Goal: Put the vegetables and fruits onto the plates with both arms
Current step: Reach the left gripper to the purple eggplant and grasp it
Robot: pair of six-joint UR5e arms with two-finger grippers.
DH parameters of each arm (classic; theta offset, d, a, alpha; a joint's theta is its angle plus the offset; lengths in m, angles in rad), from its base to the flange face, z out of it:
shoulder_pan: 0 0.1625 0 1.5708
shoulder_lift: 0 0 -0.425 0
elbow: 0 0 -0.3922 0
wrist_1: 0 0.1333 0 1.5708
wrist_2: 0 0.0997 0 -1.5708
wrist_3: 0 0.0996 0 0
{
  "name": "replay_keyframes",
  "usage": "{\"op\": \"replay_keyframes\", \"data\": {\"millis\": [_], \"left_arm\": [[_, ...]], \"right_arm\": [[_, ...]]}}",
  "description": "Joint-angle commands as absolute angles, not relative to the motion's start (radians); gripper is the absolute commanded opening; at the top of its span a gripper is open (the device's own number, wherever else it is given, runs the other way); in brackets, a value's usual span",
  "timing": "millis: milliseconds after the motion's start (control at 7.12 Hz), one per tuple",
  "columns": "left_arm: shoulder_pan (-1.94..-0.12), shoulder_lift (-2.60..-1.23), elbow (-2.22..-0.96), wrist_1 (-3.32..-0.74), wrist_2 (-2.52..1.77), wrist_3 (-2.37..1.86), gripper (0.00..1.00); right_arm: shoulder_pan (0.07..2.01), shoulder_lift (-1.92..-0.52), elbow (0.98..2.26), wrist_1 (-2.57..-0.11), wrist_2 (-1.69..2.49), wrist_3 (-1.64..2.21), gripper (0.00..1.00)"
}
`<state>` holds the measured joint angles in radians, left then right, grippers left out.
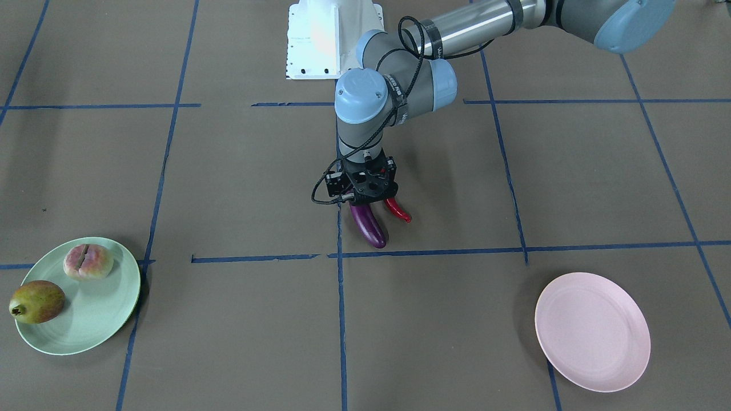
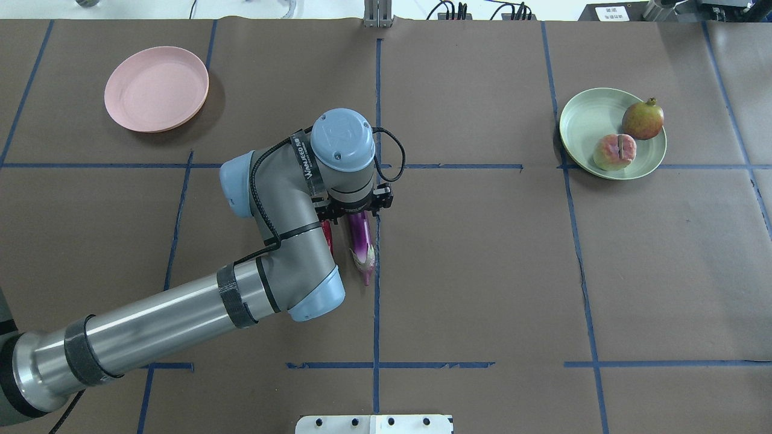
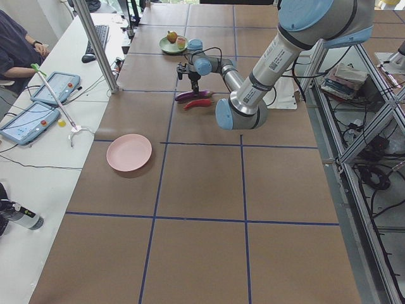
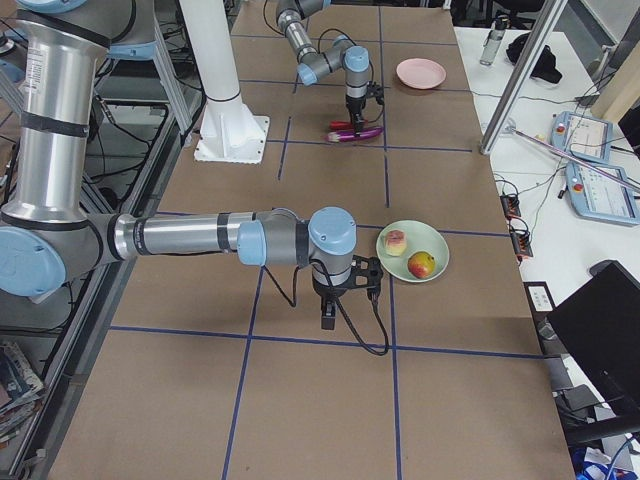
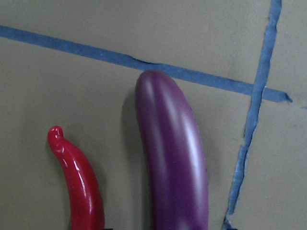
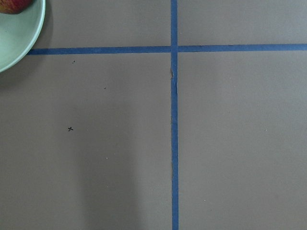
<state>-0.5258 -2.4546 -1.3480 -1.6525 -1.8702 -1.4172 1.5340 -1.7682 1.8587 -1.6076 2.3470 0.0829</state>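
- The left gripper point(image 1: 366, 193) hangs low at the centre of the front-facing view, pointing straight down over the two vegetables. Its fingers are hidden under its black body there, but it is still spread, not clamped.
- The eggplant point(image 1: 369, 227) lies on the table directly beneath it, with its rounded end poking out toward the bottom of the frame. The left wrist view has the purple body in the middle.
- The chili pepper point(image 1: 398, 209) lies just beside the eggplant, to its right in the front-facing view. It runs roughly parallel to the eggplant, and a strip of table shows between them.
- The pink plate point(image 1: 592, 331) sits bare at the lower right, well apart from both vegetables.
- The green plate point(image 1: 94, 325) at the lower left holds the peach point(image 1: 88, 261) and the pomegranate point(image 1: 37, 301), so the fruit half of the job looks done.
- The right gripper point(image 4: 333, 298) hovers near the green plate in the right-side view. Its grip cannot be judged from there, and its wrist camera shows only table and a bit of plate rim.
- The step in hand appears to be picking up the eggplant. The next move calls for closing across its thick middle without catching the chili pepper, then lifting it clear and carrying it to the pink plate.
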Motion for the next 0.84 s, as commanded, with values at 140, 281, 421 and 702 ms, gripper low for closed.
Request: {"op": "replay_keyframes", "data": {"millis": [140, 281, 421, 702], "left_arm": [[-0.509, -2.459, -1.307, -1.709, -1.87, -1.413, 0.47], [-0.511, -2.457, -1.313, -1.709, -1.87, -1.41, 0.1], [-0.517, -2.459, -1.321, -1.707, -1.87, -1.411, 0.0], [-0.628, -2.451, -1.366, -1.697, -1.905, -1.393, 0.0]], "right_arm": [[1.534, -1.767, 1.856, -1.608, 2.345, 0.084, 1.0], [1.534, -1.767, 1.856, -1.608, 2.344, 0.084, 1.0], [1.534, -1.767, 1.856, -1.608, 2.345, 0.084, 1.0], [1.534, -1.767, 1.855, -1.609, 2.345, 0.084, 1.0]]}}
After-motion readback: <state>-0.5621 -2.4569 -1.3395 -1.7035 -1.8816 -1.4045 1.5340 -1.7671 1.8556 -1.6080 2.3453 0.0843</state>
